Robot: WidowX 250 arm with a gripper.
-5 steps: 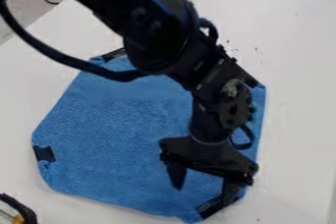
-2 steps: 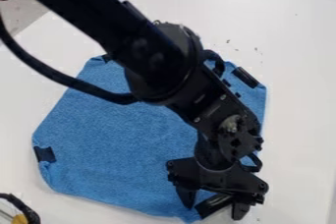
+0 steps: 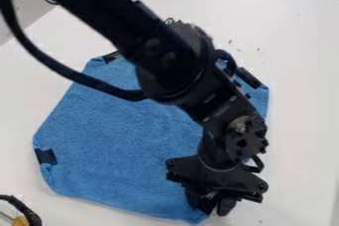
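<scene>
Currently my pincer is over the right part of the near edge of the blue cloth. Its two fingers are drawn together and, by my reading, grasp the cloth's near-right corner. The cloth lies spread on the white desk, centre to near left.

Handling notes, step in hand (gripping the corner):
- Fingertips low, one on each side of the corner, with light downward force only; pressing hard on the desk would stall the arm or skid the fabric.
- A deep bite matters. Holding only the outer hem risks a slip, so the fold should sit well up between the pads.
- Squeeze fully before any load goes on, then test with a small, slow lift. The contact is partly hidden, so I cannot tell how much fabric is caught.
- Soft cloth will bunch; a slow pull keeps the rest from dragging along.

Count:
- Cloth: one.
- Black strips clear of the pincer: three, at far left, far right and left. Dark material also shows between the fingers; I cannot separate it cleanly.
- Arm: one, with one looping cable.
- Black-and-yellow object, near-left corner: one, cut off.
- Dark specks on the desk: at least four.
</scene>
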